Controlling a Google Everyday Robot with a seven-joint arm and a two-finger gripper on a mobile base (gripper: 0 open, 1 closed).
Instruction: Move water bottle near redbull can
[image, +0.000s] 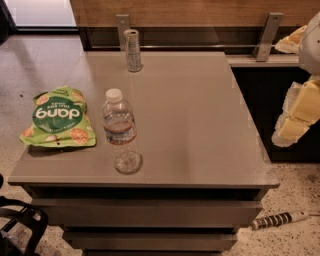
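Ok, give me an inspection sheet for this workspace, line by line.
Surface: grey table top, flat.
Job's things: water bottle upright near the front left; redbull can upright at the back edge, well apart from it.
Clutter: green snack bag lying flat at the left edge.
Grippers: gripper off the table's right side, touching none of these.
Cables: nothing seen for certain; a striped rod lies on the floor.
Surroundings: speckled floor, wood wall, metal bracket.
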